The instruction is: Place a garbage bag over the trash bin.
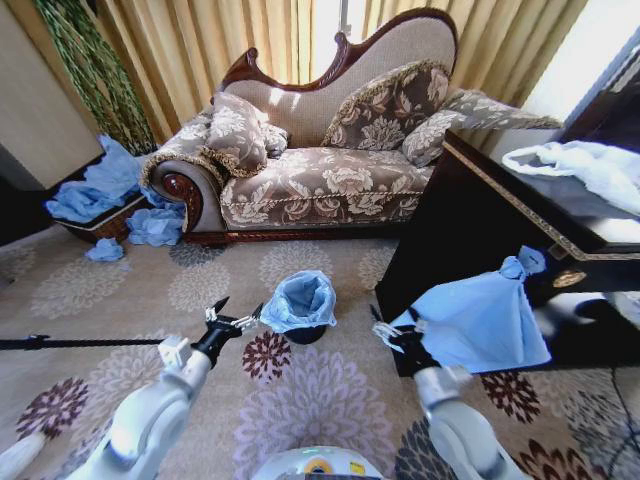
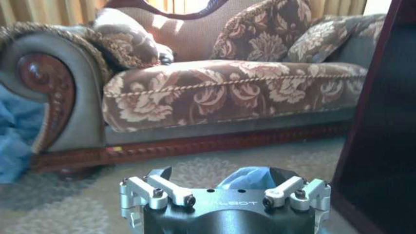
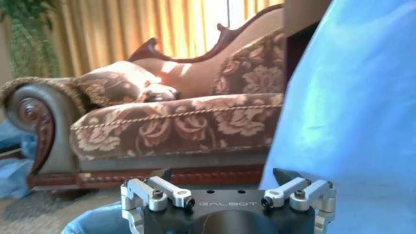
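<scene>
The small black trash bin (image 1: 305,334) stands on the carpet in front of the sofa. The light-blue garbage bag (image 1: 300,298) sits wrinkled over its top, mouth open upward. My left gripper (image 1: 240,310) is open just left of the bag's rim, its fingers apart from it. In the left wrist view that gripper (image 2: 222,171) has the bag (image 2: 250,178) straight ahead between its spread fingers. My right gripper (image 1: 387,326) is open to the right of the bin. In its wrist view the gripper (image 3: 224,171) holds nothing, and a bit of the garbage bag (image 3: 97,222) shows low down.
A larger knotted light-blue bag (image 1: 482,318) leans on the dark cabinet (image 1: 470,215) right beside my right gripper. A white plastic bag (image 1: 595,165) lies on the cabinet top. The floral sofa (image 1: 320,180) stands behind; blue bags (image 1: 110,185) pile at its left. A black rod (image 1: 70,343) crosses the carpet.
</scene>
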Robot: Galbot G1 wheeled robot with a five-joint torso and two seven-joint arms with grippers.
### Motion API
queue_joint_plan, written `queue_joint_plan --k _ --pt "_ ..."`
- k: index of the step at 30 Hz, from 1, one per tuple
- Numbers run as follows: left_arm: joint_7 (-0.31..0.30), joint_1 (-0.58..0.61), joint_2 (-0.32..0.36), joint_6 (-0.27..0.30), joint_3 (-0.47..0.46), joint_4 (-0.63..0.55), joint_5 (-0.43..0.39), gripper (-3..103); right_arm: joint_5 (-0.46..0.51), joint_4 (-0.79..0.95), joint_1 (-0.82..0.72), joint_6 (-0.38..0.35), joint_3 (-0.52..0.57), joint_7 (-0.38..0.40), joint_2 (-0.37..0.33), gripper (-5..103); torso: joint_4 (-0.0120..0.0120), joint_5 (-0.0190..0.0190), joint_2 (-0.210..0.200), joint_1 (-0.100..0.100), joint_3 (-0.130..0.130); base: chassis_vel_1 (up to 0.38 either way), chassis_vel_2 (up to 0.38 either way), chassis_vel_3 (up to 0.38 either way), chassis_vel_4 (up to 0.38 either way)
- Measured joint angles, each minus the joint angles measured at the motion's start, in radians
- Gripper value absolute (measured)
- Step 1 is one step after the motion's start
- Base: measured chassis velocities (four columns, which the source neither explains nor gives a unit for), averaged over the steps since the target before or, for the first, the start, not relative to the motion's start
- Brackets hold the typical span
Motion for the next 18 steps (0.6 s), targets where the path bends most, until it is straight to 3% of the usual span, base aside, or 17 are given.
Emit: queue_joint_plan --k 2,3,7,13,18 --pt "0.037 0.044 -0.046 -0.01 -0.032 -0.022 0.057 100 -0.018 0.046 -0.061 0.0 0.026 -0.024 0.061 100 0.0 0.0001 0.0 0.0 0.0 0.0 0.0 0.0 0.0" --pt "0.037 0.044 -0.046 -0.01 -0.032 -0.022 0.057 100 -0.018 0.046 -0.061 0.0 0.026 -0.024 0.061 100 0.0 0.0001 0.0 0.0 0.0 0.0 0.0 0.0 0.0" --pt "0.056 0.132 -0.157 -0.018 -0.063 -0.093 0.108 100 -0.033 0.111 -0.125 0.023 0.067 -0.069 0.13 100 0.0003 0.0 0.0 0.0 0.0 0.0 0.0 0.0 0.0" --pt "0.045 0.159 -0.207 -0.026 -0.04 -0.119 0.141 100 0.016 0.154 -0.152 0.0 0.091 -0.1 0.151 100 0.0003 0.0 0.0 0.0 0.0 0.0 0.0 0.0 0.0" --pt "0.02 0.152 -0.215 0.018 -0.037 -0.119 0.111 100 -0.002 0.197 -0.188 -0.005 0.071 -0.111 0.153 100 0.0002 0.0 0.0 0.0 0.0 0.0 0.0 0.0 0.0"
